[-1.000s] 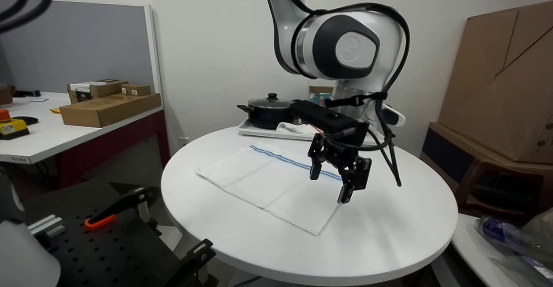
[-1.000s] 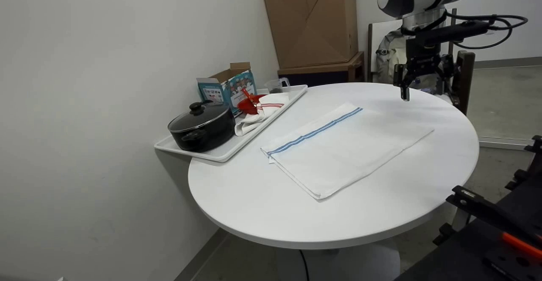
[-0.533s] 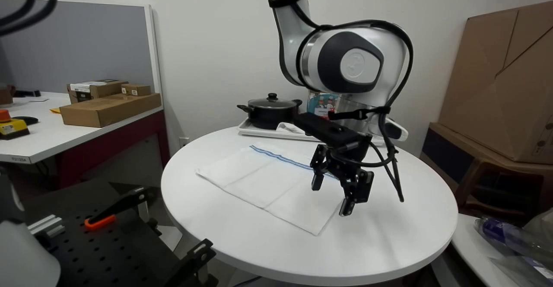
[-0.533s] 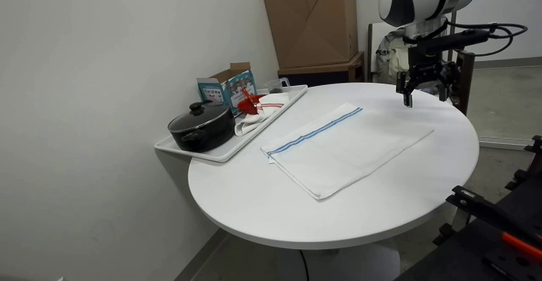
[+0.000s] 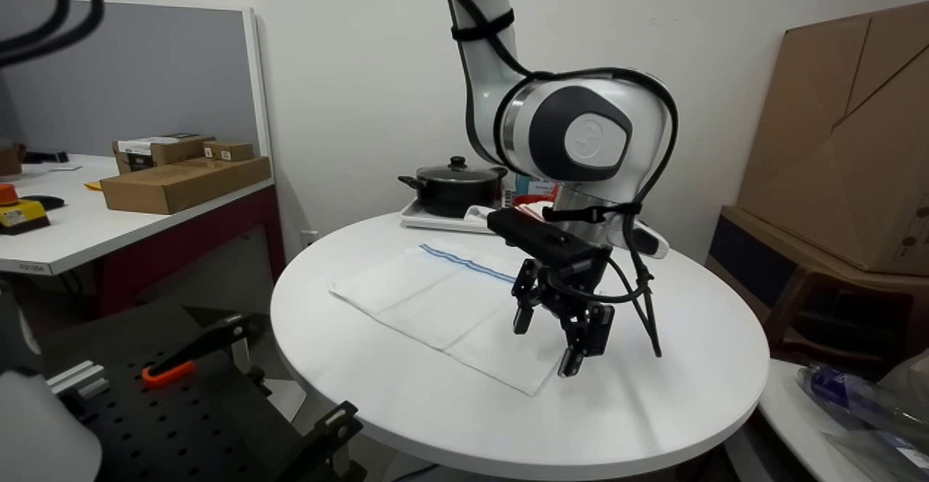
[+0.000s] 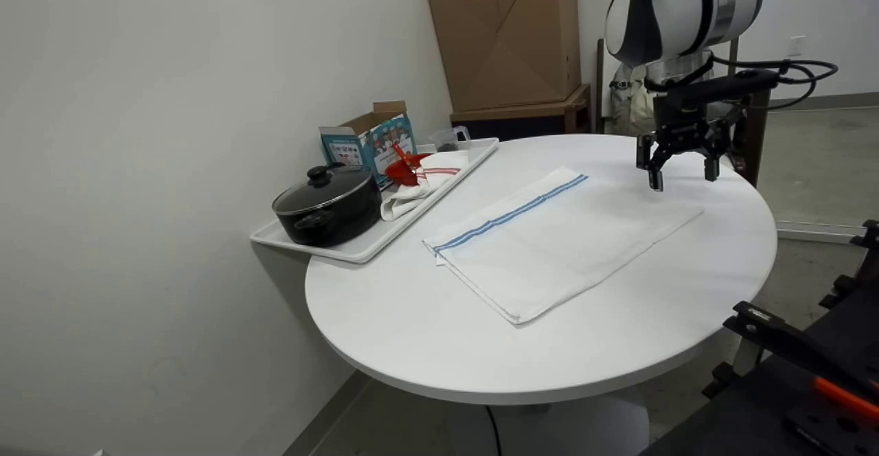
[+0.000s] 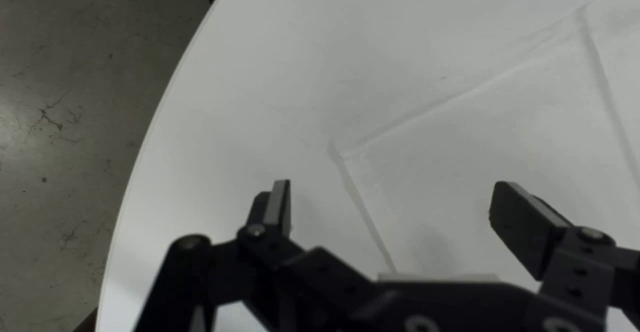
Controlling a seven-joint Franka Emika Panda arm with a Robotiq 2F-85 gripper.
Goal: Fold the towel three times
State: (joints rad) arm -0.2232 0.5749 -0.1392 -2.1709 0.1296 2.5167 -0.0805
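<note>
One gripper (image 5: 545, 344) hangs jaws apart, nothing held, astride a short edge of the towel (image 5: 435, 311), flat on the round table (image 5: 653, 417), towel's long axis leading away along the blue stripes (image 6: 511, 215), clearance hard to judge.

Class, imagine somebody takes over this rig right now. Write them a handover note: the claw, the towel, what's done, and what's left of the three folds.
Claw: open, holding nothing; in the wrist view it straddles an edge of the towel, close to a corner.
Towel: spread flat on the table.
Done: a doubled edge in an exterior view hints at one fold already made, but I can't count folds for sure.
Left: probably most of the folding, since the cloth lies broad and flat. Likely next: grip that edge near the corner.
</note>
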